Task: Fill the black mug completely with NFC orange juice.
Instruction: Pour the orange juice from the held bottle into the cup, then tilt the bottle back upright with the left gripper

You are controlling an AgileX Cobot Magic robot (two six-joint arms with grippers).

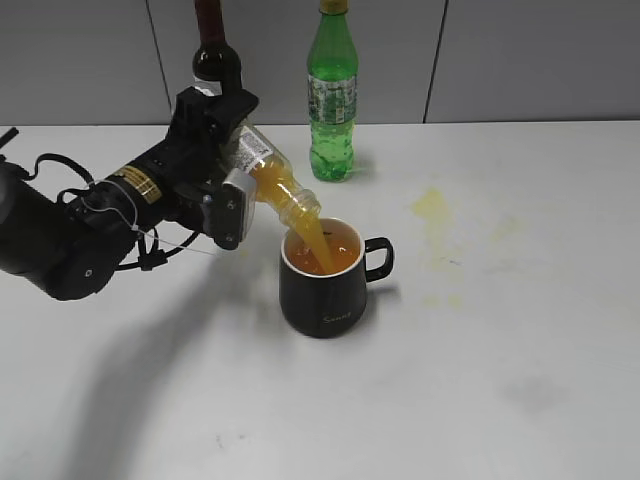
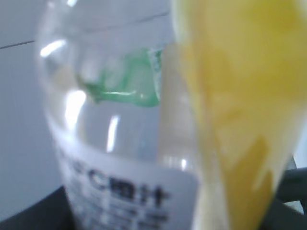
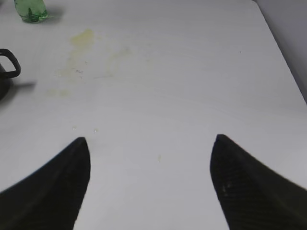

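Observation:
The black mug (image 1: 322,290) stands mid-table, handle to the right, holding orange juice high inside. My left gripper (image 1: 232,170) is shut on the NFC orange juice bottle (image 1: 268,178), tilted neck-down over the mug's left rim. A stream of orange juice (image 1: 312,240) runs from the neck into the mug. The left wrist view shows the bottle (image 2: 124,191) close up with its white label, juice along the right side. My right gripper (image 3: 149,143) is open and empty over bare table; the mug's handle (image 3: 10,63) shows at the left edge. The right gripper is not visible in the exterior view.
A green soda bottle (image 1: 332,95) stands behind the mug, also seen in the right wrist view (image 3: 30,10). A dark wine bottle (image 1: 214,55) stands behind my left arm. Yellowish juice stains (image 1: 432,206) mark the table to the right of the mug.

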